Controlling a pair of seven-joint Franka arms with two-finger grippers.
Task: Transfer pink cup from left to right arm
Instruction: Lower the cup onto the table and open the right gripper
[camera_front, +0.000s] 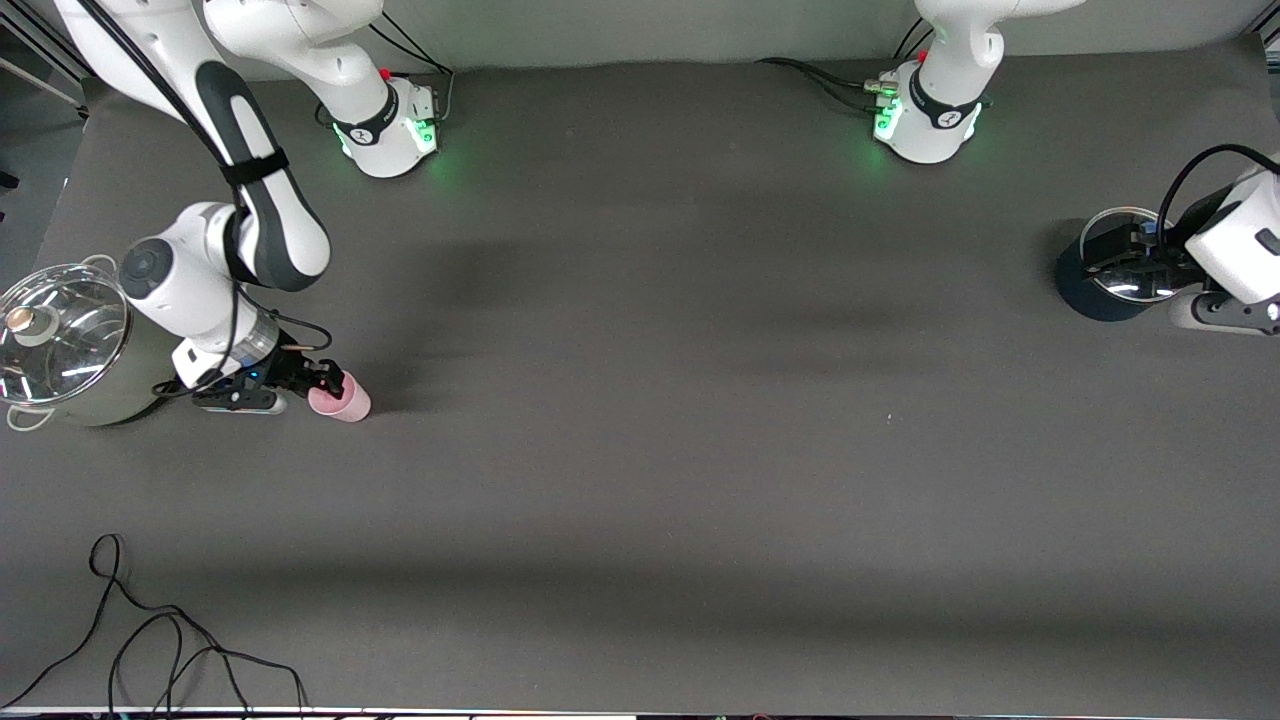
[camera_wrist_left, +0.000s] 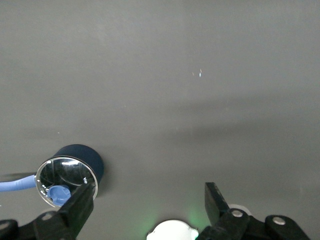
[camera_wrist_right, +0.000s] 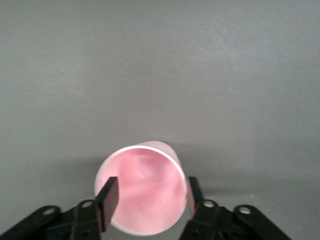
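The pink cup (camera_front: 345, 400) is upright, with its open mouth toward my right gripper (camera_front: 322, 385). It is beside the steel pot at the right arm's end of the table. In the right wrist view the cup (camera_wrist_right: 145, 195) fills the space between the fingers. One black finger (camera_wrist_right: 107, 202) lies against the rim on one side and the second is near the wall on the other side. My right gripper (camera_wrist_right: 150, 200) is opening at the cup. My left gripper (camera_front: 1135, 262) is open and empty over a dark blue container (camera_front: 1090, 290) at the left arm's end. Its fingers (camera_wrist_left: 80, 205) stand wide apart.
A steel pot with a glass lid (camera_front: 60, 340) stands close to the right arm's wrist. The dark blue container with a shiny inside (camera_wrist_left: 67, 175) shows in the left wrist view. A loose black cable (camera_front: 150, 640) lies near the table's front edge.
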